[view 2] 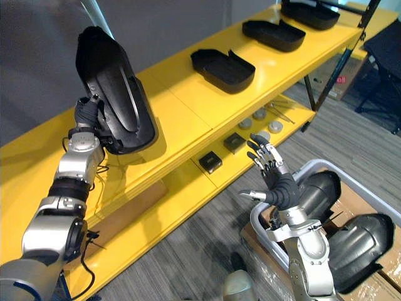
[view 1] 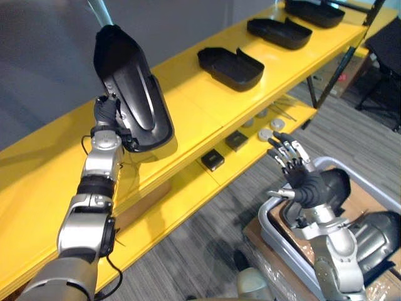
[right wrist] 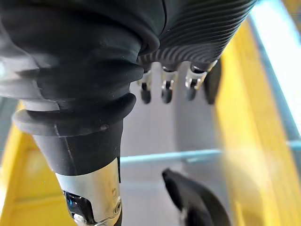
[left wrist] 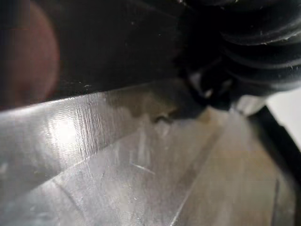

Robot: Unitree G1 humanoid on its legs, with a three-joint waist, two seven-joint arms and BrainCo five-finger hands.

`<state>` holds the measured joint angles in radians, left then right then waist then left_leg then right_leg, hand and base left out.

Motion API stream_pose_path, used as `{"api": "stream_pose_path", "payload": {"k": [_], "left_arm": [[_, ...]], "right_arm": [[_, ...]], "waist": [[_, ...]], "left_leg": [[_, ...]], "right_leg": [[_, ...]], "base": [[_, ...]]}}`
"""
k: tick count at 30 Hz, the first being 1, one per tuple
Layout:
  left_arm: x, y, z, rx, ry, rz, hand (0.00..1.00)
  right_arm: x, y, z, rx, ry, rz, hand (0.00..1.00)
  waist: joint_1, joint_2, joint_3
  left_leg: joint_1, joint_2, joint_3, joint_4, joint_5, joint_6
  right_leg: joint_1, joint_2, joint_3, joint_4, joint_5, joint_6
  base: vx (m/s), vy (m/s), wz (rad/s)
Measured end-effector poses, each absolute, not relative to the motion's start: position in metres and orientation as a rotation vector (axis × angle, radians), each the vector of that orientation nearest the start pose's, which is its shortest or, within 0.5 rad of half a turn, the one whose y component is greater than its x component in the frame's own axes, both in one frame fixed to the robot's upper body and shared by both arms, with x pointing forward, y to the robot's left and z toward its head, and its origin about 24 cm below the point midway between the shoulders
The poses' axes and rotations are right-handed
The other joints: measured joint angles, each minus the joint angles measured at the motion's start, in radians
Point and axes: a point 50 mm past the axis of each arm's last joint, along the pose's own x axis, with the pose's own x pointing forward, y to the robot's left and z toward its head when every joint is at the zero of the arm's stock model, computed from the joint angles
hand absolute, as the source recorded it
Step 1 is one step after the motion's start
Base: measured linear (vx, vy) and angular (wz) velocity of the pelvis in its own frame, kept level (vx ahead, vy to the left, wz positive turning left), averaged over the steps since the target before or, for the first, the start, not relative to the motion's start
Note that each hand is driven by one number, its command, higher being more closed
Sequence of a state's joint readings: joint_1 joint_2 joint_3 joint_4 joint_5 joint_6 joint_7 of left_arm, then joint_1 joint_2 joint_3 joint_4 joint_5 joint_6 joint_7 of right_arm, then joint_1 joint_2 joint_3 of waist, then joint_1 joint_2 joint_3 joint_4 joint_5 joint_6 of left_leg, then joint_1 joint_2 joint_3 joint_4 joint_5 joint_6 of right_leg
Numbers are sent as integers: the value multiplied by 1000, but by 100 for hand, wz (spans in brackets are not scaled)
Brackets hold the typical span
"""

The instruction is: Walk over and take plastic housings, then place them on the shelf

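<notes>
1. The left hand (view 1: 106, 111) is raised at the top yellow shelf (view 1: 194, 106) and grips the edge of a black housing (view 1: 135, 94).
2. This housing stands almost upright, a little tilted, with its lower end down at the shelf surface; I cannot tell if it touches it.
3. Three more housings lie flat along the same shelf, well apart: a near one (view 1: 230, 66), a middle one (view 1: 279, 31) and a far one (view 1: 313, 11).
4. The right hand (view 2: 272, 175) is free, its fingers straight and spread, holding nothing.
5. It hangs over the near corner of a grey bin (view 1: 269, 226) on the floor side, where two dark housings in the bin (view 2: 363, 241) lie.
6. On the lower shelf (view 1: 182, 188) there are two small black boxes (view 1: 213, 161) and some round grey discs (view 1: 266, 133).
</notes>
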<state>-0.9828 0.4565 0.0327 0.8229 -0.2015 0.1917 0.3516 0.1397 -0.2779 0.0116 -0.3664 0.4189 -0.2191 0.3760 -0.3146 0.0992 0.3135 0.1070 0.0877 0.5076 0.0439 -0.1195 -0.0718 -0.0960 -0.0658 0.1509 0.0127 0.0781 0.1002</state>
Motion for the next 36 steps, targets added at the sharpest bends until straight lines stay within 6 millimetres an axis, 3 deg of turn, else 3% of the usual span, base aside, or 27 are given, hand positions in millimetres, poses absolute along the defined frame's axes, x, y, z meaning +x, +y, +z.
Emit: {"api": "stream_pose_path", "payload": {"k": [3, 6, 9, 10, 15, 25, 30, 33, 36], "left_arm": [[401, 248, 203, 92, -27, 514, 100], [401, 249, 207, 30, -20, 550, 100], [401, 253, 217, -63, -36, 583, 100], [400, 254, 217, -68, -37, 591, 0], [400, 254, 228, -104, -81, 603, 0], [401, 254, 232, -147, -85, 609, 0], [398, 261, 234, -168, -77, 699, 0], [395, 268, 245, -159, -94, 749, 0], [393, 279, 236, -144, -40, 804, 0]], "right_arm": [[209, -149, 124, 102, -456, 530, 0], [205, -133, 124, 132, -444, 598, 0], [201, -125, 126, 152, -453, 620, 0], [200, -123, 128, 157, -460, 626, 0], [198, -117, 132, 167, -476, 625, 0], [192, -112, 130, 186, -482, 640, 0], [185, -111, 122, 206, -442, 636, 0], [181, -108, 116, 221, -411, 647, 0], [180, -110, 111, 214, -386, 638, 0]], "waist": [[-7, 3, 76], [-25, 0, 107], [-24, -4, 121], [-23, -5, 121], [-1, -5, 121], [2, -4, 120], [-2, 2, 107], [-3, 4, 99], [-2, 16, 59]], "left_leg": [[-21, -4, 24, 3, 8, 7], [-57, -8, 29, 12, 13, 13], [-73, -8, 53, 25, 13, 13], [-80, -8, 59, 27, 12, 14], [-115, 3, 109, 47, 10, 16], [-119, 5, 157, 70, 9, 17], [-89, 5, 149, 67, 9, 17], [-80, 3, 133, 67, 10, 17], [-75, 4, 130, 62, 10, 17]], "right_leg": [[-51, 1, 17, 44, -2, -1], [-107, -2, 19, 95, -16, 1], [-151, -5, 19, 164, -52, -1], [-165, -6, 19, 177, -58, -2], [-216, -5, 20, 214, -62, -4], [-214, -21, 11, 226, -61, -3], [-178, -23, -5, 223, -61, -3], [-158, -28, -15, 216, -60, -2], [-143, -28, -17, 192, -58, 1]], "base": [[-91, -31, -11], [-73, -29, 2], [-62, -22, 2], [-43, -25, 5], [-13, -10, 1], [-1, 9, 3], [0, 5, 3], [-15, 6, 11], [0, 0, 0]]}}
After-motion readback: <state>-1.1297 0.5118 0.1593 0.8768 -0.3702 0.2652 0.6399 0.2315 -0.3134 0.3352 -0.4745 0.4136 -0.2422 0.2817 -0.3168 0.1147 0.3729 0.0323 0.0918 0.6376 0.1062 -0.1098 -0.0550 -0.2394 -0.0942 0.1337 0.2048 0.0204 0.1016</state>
